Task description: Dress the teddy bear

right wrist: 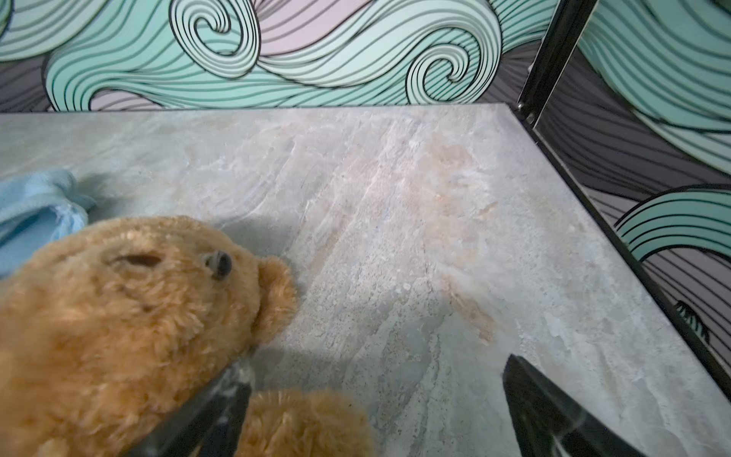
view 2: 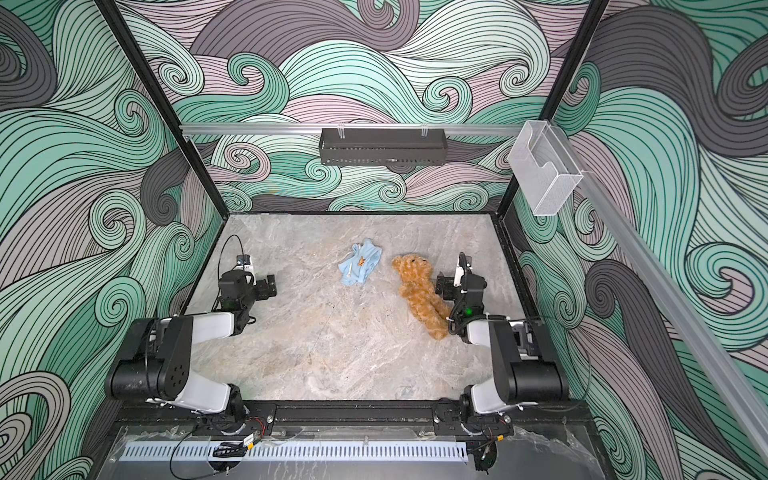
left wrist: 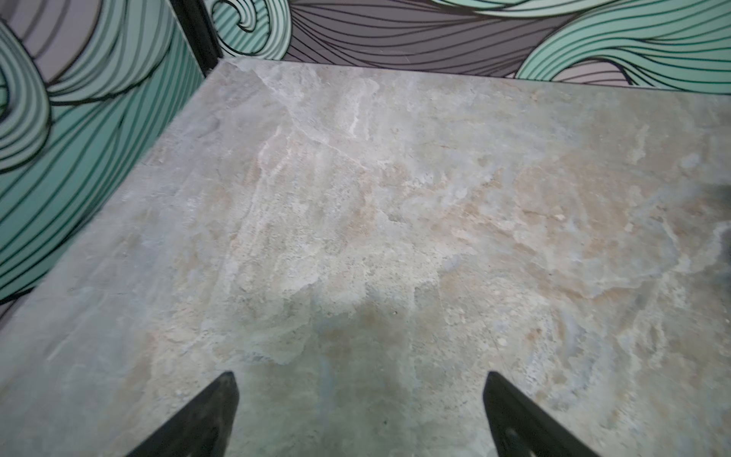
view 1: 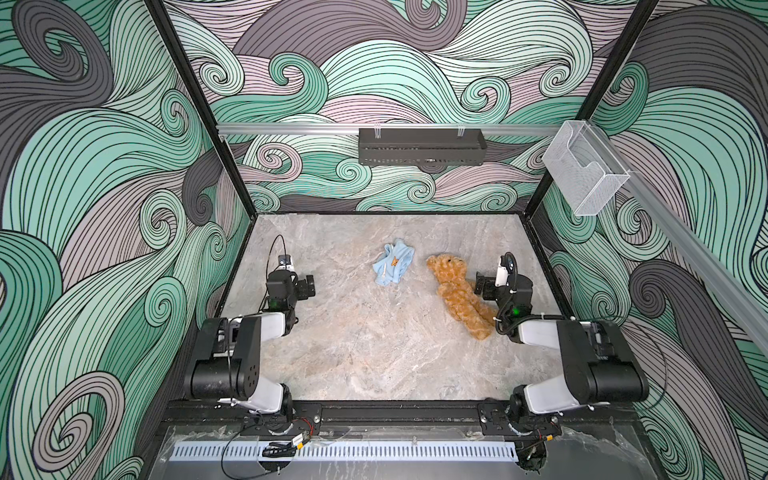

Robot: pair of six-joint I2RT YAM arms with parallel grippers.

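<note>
The teddy bear [view 1: 457, 291] [view 2: 419, 291], golden-brown and shaggy, lies on its back on the marble tabletop at right of centre, head towards the back wall. In the right wrist view its face [right wrist: 130, 300] fills one side. My right gripper [view 1: 480, 284] [view 2: 440, 284] [right wrist: 377, 364] stands open right beside the bear's body. One furry paw [right wrist: 304, 423] lies between the fingers, which are wide apart. A crumpled light-blue garment [view 1: 392, 264] [view 2: 359, 264] [right wrist: 35, 205] lies just left of the bear's head. My left gripper [view 1: 309, 286] [view 2: 272, 286] [left wrist: 358, 380] is open over bare table at the left.
A black wire basket [view 1: 422, 145] hangs on the back wall. A silvery wire-mesh basket [view 1: 586, 174] is fixed to the right rail. Patterned walls close in the table [view 1: 374, 353] on three sides, and both arm bases stand at the front edge.
</note>
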